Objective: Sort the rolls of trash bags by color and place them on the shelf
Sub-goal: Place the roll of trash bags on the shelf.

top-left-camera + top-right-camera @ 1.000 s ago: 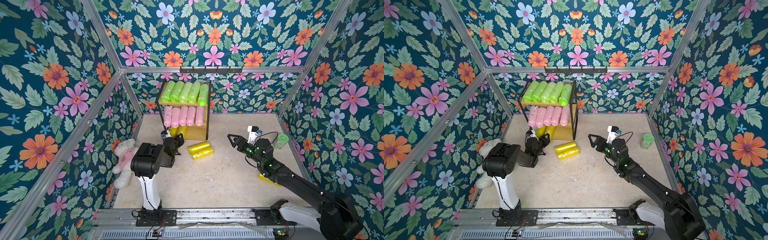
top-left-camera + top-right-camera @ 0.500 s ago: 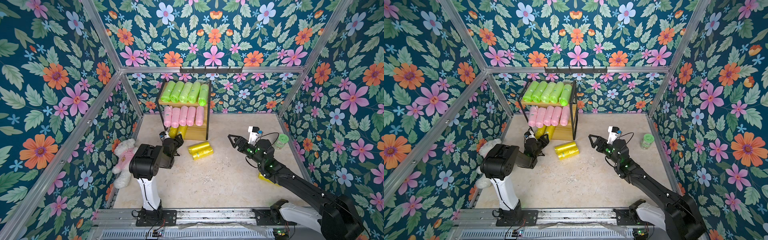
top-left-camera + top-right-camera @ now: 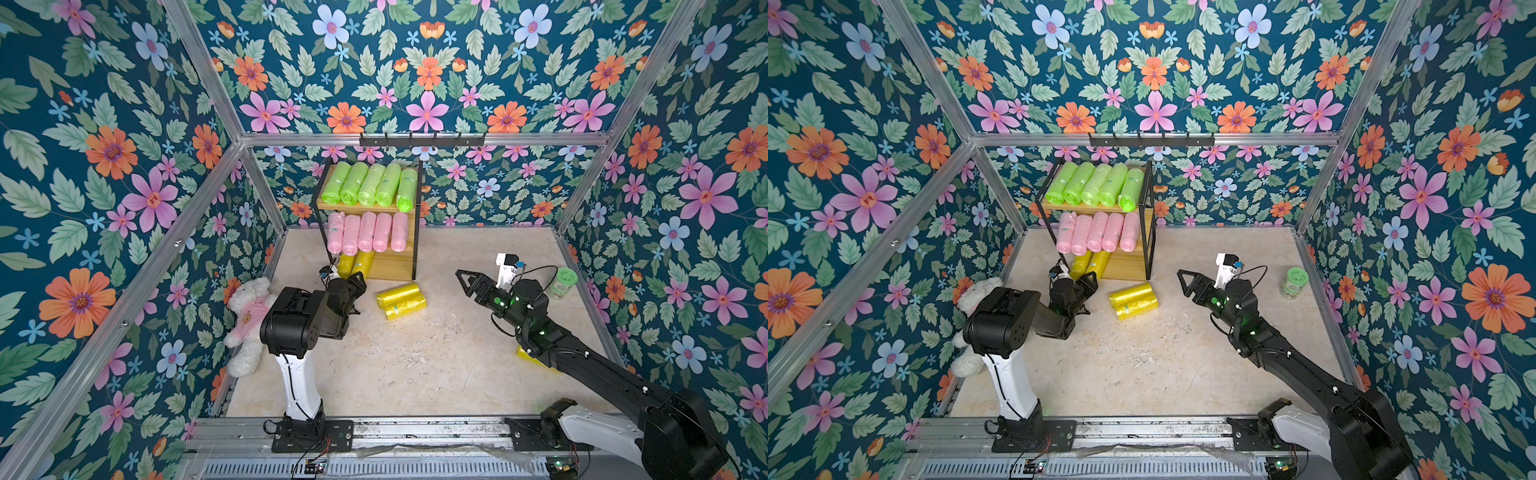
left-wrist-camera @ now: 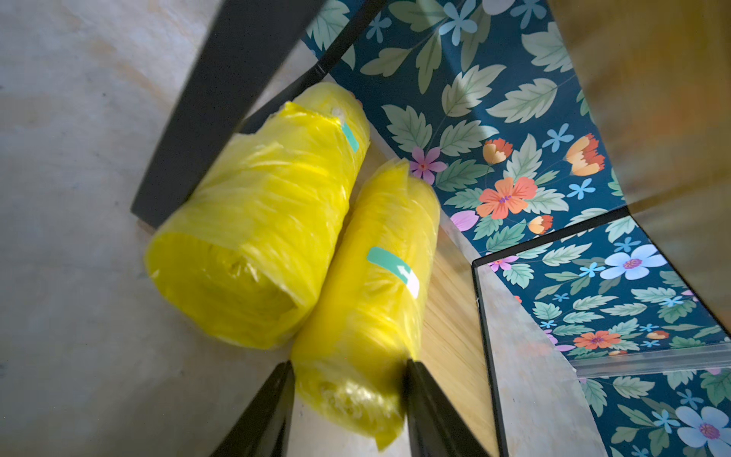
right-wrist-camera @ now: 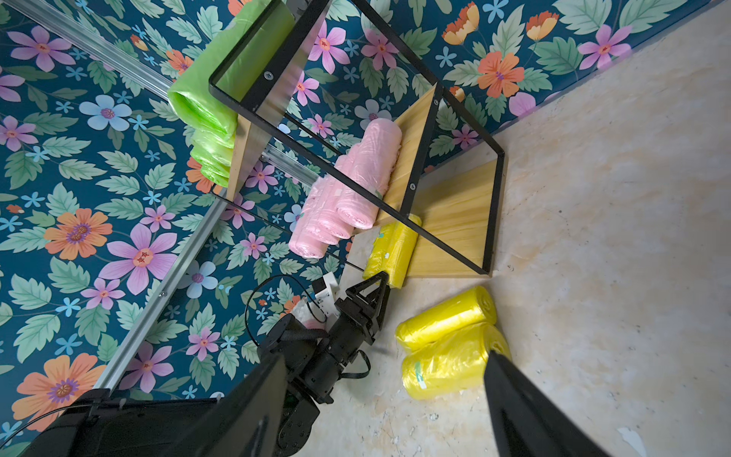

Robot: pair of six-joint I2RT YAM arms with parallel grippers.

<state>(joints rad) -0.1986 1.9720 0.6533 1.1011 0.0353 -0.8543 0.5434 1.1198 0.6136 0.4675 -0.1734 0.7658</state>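
On the shelf's [image 3: 397, 266] lowest board, the left gripper [image 4: 350, 364] pinches a yellow roll [image 4: 379, 285] beside its yellow neighbour [image 4: 257, 245], grouping by colour. The right gripper [image 3: 464, 283] hangs wide, empty.

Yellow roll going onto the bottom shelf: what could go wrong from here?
The held roll, in the jaws of the left gripper, overhangs the front of the bottom board against the neighbouring roll; released, it may roll off.
A stray roll lies half hidden under the right arm and could be hit or missed.
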